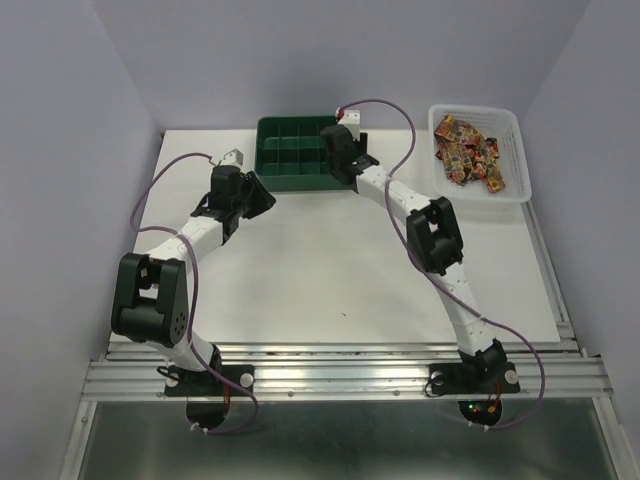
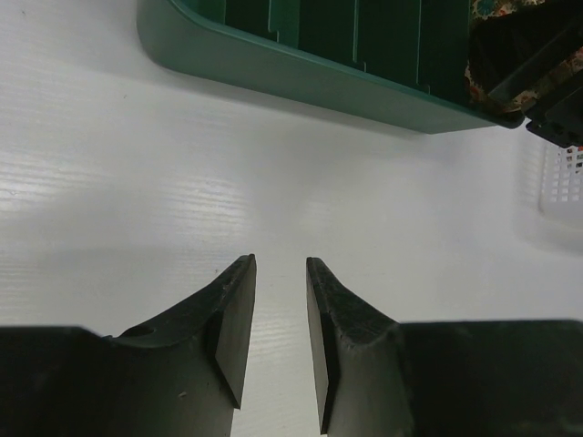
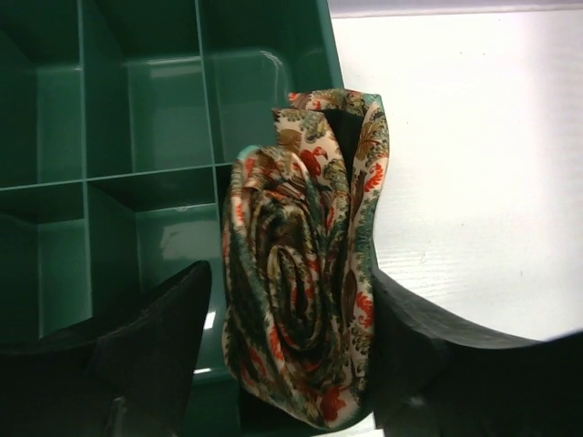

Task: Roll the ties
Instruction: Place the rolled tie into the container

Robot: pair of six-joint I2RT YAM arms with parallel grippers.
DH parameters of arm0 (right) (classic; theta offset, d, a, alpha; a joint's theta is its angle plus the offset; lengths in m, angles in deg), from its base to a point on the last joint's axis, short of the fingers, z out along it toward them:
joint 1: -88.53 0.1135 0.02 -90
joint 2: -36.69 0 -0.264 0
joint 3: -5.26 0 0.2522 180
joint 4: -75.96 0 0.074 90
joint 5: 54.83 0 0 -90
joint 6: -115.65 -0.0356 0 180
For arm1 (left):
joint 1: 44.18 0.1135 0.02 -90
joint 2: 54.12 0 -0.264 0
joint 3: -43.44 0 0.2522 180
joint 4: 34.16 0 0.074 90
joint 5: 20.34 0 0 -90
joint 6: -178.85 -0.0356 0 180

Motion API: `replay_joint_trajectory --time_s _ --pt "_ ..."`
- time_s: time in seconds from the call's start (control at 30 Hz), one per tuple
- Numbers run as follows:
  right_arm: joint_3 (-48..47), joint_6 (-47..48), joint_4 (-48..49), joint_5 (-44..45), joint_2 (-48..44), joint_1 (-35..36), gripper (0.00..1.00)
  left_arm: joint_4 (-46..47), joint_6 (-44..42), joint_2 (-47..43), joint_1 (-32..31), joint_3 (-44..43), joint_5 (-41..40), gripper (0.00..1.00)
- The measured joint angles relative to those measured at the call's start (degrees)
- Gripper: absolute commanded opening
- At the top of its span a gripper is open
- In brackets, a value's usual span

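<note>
While at one green tray [image 3: 146,173], one rolled tie [image 3: 305,273].

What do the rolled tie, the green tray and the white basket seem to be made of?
Rolled tie: woven fabric, perhaps silk or polyester, with a matte paisley print; it folds softly.
Green tray: hard moulded plastic, glossy; light reflects off its thin dividers.
White basket: probably plastic too, with a lattice wall; its finish is unclear.
</note>
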Motion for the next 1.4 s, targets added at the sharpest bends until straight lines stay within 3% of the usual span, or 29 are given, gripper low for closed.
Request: replay_joint_trajectory --time_s 0.83,0.97,1.1,1.4 --pt "4.0 0.4 0.3 -1.3 -5.9 0.0 0.76 0.0 -0.4 0.0 0.0 0.0 0.4 0.40" --pt "4.5 0.7 0.3 -1.2 -8.4 0.0 0.71 0.0 -0.4 0.0 0.0 0.0 0.5 0.40" --pt "4.9 1.3 0.3 -1.0 -10.2 0.0 0.54 0.0 -0.4 0.0 0.0 0.0 0.7 0.40" --pt "5.0 2.0 -2.1 -1.3 -10.2 0.0 0.37 0.0 -0.6 0.0 0.0 0.0 0.8 0.40"
